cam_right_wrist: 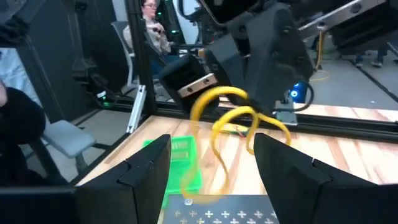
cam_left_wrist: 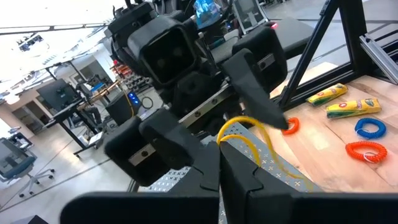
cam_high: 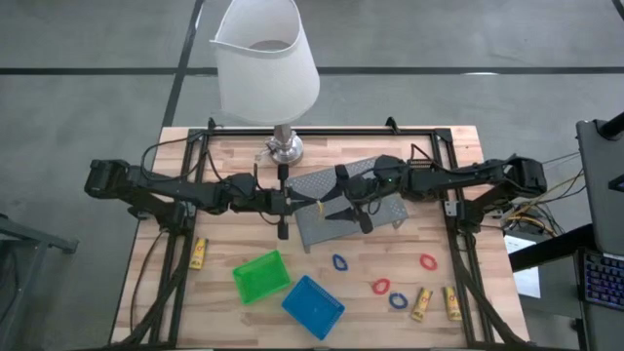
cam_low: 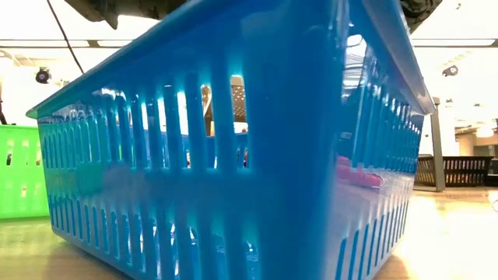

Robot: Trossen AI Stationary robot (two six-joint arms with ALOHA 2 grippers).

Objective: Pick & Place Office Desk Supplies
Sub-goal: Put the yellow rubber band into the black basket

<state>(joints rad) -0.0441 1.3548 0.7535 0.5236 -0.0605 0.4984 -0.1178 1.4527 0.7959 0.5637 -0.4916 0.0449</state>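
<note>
My left gripper (cam_high: 295, 202) is shut on thin yellow rubber bands (cam_left_wrist: 244, 132) over the left end of the grey mesh tray (cam_high: 343, 222). My right gripper (cam_high: 330, 203) faces it, open, with one finger (cam_right_wrist: 151, 167) on either side of the hanging bands (cam_right_wrist: 219, 144); I see no touch. On the near part of the table lie red and blue loops (cam_high: 380, 287) and yellow sticks (cam_high: 421, 303), with another stick (cam_high: 198, 253) at the left. The green bin (cam_high: 260, 276) and the blue bin (cam_high: 312, 305) stand near the front edge. My left gripper pinches the rubber bands between its two fingers, which come level from the table's left. The bands loop out past the fingertips (cam_left_wrist: 238, 126). They hang slack below the gripper (cam_right_wrist: 198, 86), well above the mesh tray (cam_right_wrist: 186, 200).
A lamp with a white shade (cam_high: 265, 60) stands at the table's far edge, its metal base (cam_high: 284, 148) just behind the grippers. A black frame (cam_high: 429, 136) runs round the table. In the low view the blue bin (cam_low: 233, 155) fills the picture. A person (cam_right_wrist: 152, 25) sits beyond the table.
</note>
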